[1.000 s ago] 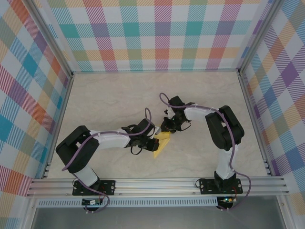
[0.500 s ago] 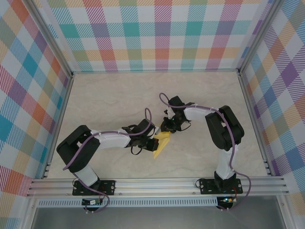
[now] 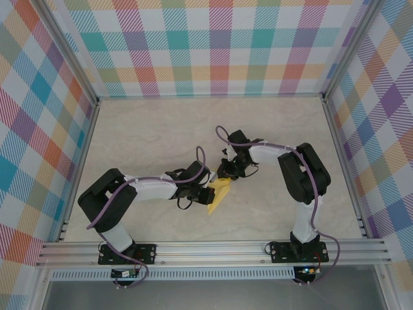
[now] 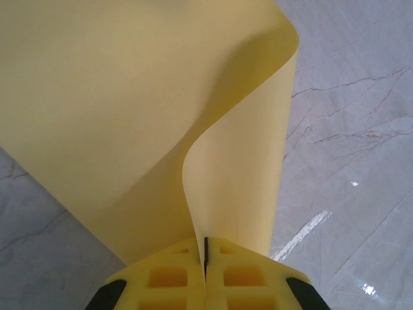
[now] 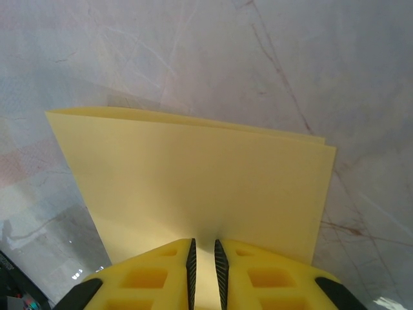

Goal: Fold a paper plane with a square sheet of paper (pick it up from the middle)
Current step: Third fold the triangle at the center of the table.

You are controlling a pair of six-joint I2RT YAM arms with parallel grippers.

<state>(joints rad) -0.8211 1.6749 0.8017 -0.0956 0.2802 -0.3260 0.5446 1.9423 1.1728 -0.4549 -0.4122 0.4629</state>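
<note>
Where the 2 arms meet, just below the middle of the top view, the square sheet of paper (image 3: 219,195) lies on the marbled table (image 3: 148,135) as a small yellow wedge, its narrow end pointing to the lower left. The left gripper (image 3: 205,192) reaches it from the left, and the right gripper (image 3: 227,177) comes down on it from the upper right. The 2 grippers stand close to each other, with the paper between them.

From the left wrist camera, the left gripper (image 4: 205,252) sits at the bottom centre with its 2 yellow pads pressed together, clamped on the paper. From that pinch the sheet (image 4: 116,103) rises and spreads across the upper left of the frame, 1 flap curling over towards the upper right (a soft bend, not a sharp crease). Grey veined table (image 4: 348,129) shows along the right side and in the lower left corner.

From the right wrist camera, the sheet (image 5: 193,181) lies flat across the middle of the frame, doubled over, with 2 layers showing slightly offset along its upper edge and at its right corner. The right gripper (image 5: 204,255) is at the bottom centre, its jaws parted by a narrow slit in which yellow paper shows. Whether the pads touch the paper I cannot tell. Pale table (image 5: 161,51) lies across the upper part of the frame.
</note>
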